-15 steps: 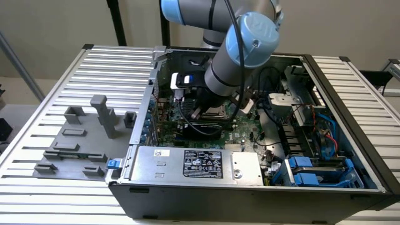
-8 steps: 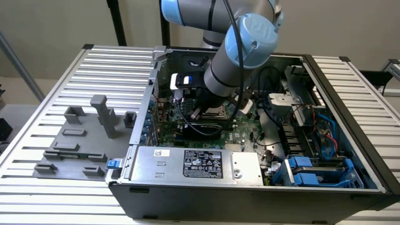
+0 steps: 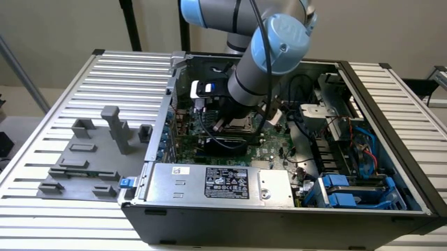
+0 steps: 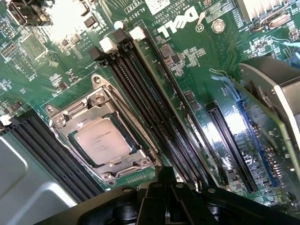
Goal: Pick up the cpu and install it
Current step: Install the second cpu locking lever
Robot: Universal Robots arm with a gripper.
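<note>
A pale wall stands behind a slatted metal table (image 3: 84, 78), and on it lies an open computer case (image 3: 279, 219) with its side panel off. On the exterior view's left, beside the case, a grey fixture plate (image 3: 84, 162) carries several upright grey blocks. Inside the case sit a silver power supply (image 3: 223, 183) with a black label, blue drive brackets (image 3: 349, 193) toward the exterior view's right, and loops of black cable.

The robot arm (image 3: 262, 63) — grey tube, light-blue joint caps — reaches down into the middle of the case, over the green motherboard (image 4: 197, 70).

From the wrist view the board is close: long black memory slots (image 4: 154, 108) run diagonally across it, with white clips at their ends, and further memory slots lie on the socket's other side. Between them is the socket frame (image 4: 101, 136), bright metal with screws at its corners. The cpu (image 4: 102, 143) lies flat inside that frame, its pale silver top facing up, a dark rim showing around it.

The gripper (image 4: 164, 180) shows as dark fingers at the edge of the wrist view, pressed together with nothing between them. It hangs above the board just beside the socket, apart from the cpu and not touching it.
</note>
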